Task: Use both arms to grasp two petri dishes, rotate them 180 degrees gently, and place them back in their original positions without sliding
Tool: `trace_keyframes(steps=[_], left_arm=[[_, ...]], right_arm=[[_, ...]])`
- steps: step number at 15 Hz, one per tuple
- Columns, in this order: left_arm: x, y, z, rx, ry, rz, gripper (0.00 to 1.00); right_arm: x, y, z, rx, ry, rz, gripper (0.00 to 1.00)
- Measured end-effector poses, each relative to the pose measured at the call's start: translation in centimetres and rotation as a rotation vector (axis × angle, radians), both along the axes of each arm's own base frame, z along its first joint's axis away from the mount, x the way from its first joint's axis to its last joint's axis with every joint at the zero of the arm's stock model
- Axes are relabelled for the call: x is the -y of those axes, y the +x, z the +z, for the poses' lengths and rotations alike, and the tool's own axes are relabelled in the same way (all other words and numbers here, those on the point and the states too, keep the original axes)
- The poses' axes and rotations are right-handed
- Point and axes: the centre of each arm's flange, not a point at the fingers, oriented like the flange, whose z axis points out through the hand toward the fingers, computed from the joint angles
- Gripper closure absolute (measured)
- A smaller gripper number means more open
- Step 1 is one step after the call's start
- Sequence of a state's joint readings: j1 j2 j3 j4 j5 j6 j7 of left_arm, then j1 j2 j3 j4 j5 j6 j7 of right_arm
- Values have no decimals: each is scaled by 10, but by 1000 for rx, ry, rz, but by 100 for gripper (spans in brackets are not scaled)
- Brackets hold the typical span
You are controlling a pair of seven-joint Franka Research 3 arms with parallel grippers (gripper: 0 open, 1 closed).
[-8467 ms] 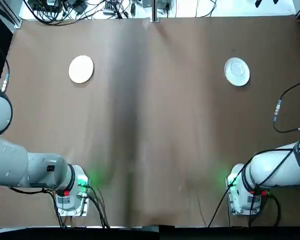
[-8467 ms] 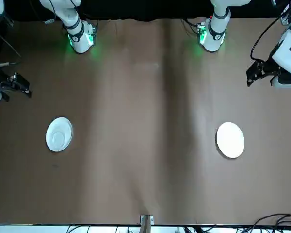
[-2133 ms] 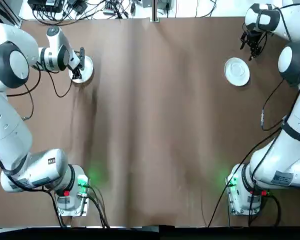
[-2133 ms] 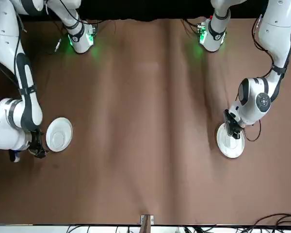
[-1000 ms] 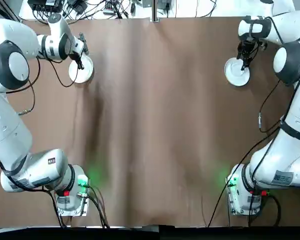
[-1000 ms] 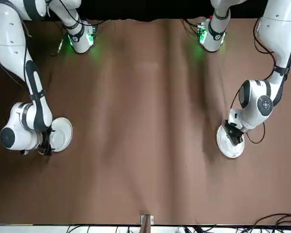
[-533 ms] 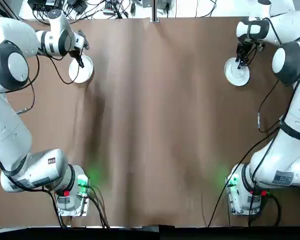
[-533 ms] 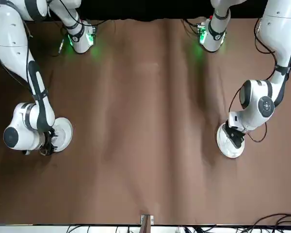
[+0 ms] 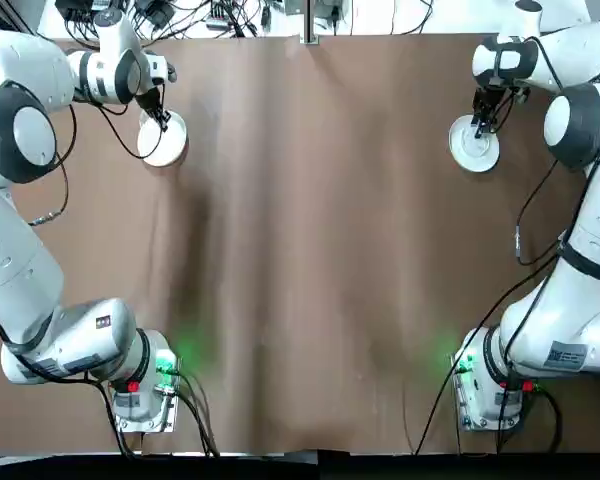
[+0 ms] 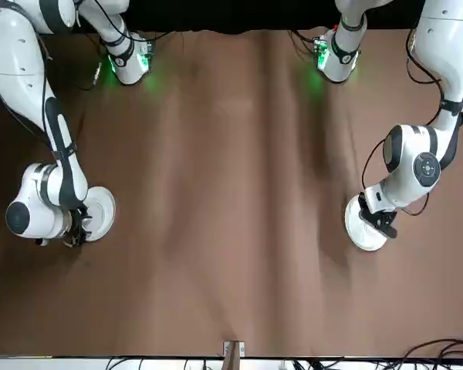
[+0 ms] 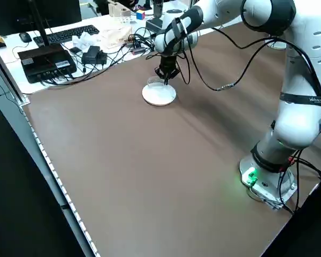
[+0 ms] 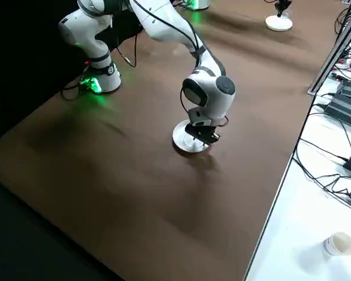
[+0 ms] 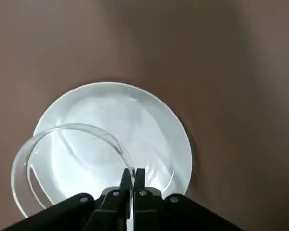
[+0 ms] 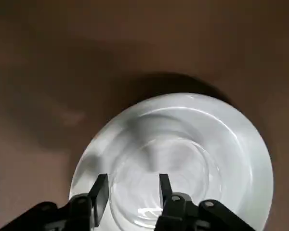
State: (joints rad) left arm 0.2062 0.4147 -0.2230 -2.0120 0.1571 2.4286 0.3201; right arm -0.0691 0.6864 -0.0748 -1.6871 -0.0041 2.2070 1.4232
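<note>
The left petri dish [image 9: 165, 143] is a white disc at the table's far left, with a clear glass ring [image 13: 62, 159] over it. My left gripper [image 9: 157, 114] stands over its far edge, shut on the ring's thin rim [image 13: 132, 179]. That ring sits off-centre and overhangs the disc's edge. The right petri dish [image 9: 475, 147], glossy with an inner ring [image 14: 164, 159], lies at the far right. My right gripper [image 9: 487, 116] hovers low over it and is open, its fingers [image 14: 101, 191] spread above the dish's middle.
A brown mat [image 9: 310, 260] covers the table. Cables, a keyboard and black boxes [image 11: 48, 56] lie beyond its far edge. The arm bases with green lights [image 9: 165, 365] stand at the near edge. A paper cup [image 12: 338, 243] sits on the white side bench.
My left gripper has come well down and a little sideways to its dish, holding the clear rim. My right gripper has come well down and a little sideways to its dish.
</note>
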Motion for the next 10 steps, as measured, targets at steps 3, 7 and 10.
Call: trace_keyframes(steps=[3,7,10], left_arm=[[2,8,9,-5,0,285,96],[15,20,1,-9,-10,678,96],[25,29,-7,-10,-19,961,96]], right_arm=[[0,1,-4,13,-2,1,63],[0,2,-4,19,-2,2,78],[-2,4,-3,29,10,-8,91]])
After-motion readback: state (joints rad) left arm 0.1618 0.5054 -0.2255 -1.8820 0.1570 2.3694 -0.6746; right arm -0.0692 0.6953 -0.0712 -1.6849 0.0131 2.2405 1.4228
